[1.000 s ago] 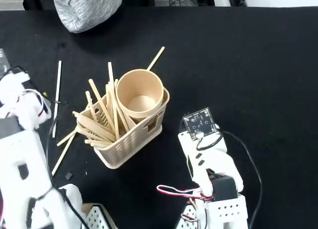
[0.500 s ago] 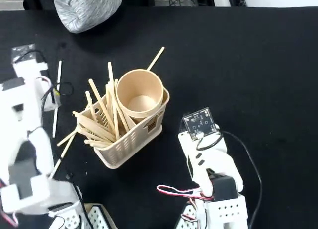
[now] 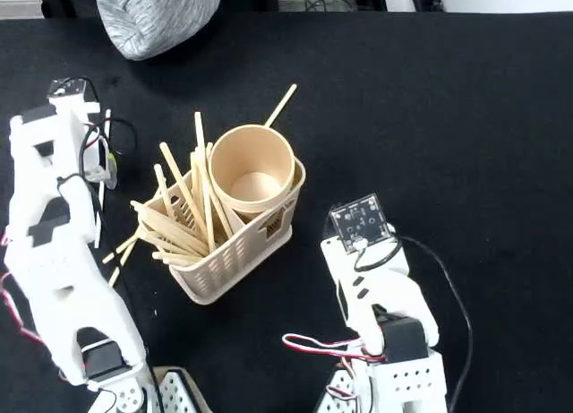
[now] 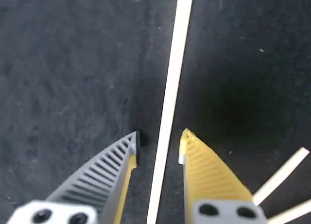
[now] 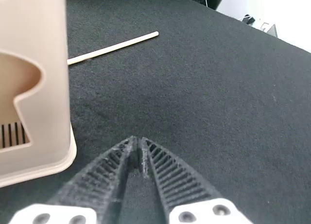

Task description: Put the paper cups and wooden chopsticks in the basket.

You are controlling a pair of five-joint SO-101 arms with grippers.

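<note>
Black table (image 3: 448,117), seen from above, with a grey cloth bundle (image 3: 157,14) at its far edge. The target, a loose wooden chopstick (image 4: 167,102), lies flat on the table on the left arm's side of the basket (image 3: 235,252), apart from it. Its long axis runs roughly from the far edge of the table towards the near edge, one end pointing away from the arms.

The left gripper (image 4: 160,133) straddles the chopstick. Its jaws are part open, one on each side of the stick and closed on nothing. They stand crosswise to the long axis, so closing should pinch the stick across its narrow width. This is judged to be the moment just before a grasp.

Two more loose chopsticks (image 3: 121,252) lie near the basket's left wall. Another chopstick (image 3: 280,106) lies behind it.

The basket already holds the paper cup (image 3: 252,171), which sits upright with its mouth up, and a leaning sheaf of chopsticks (image 3: 183,211). The right gripper (image 5: 137,141) is held above the table beside the basket, its fingers pressed together and empty.
</note>
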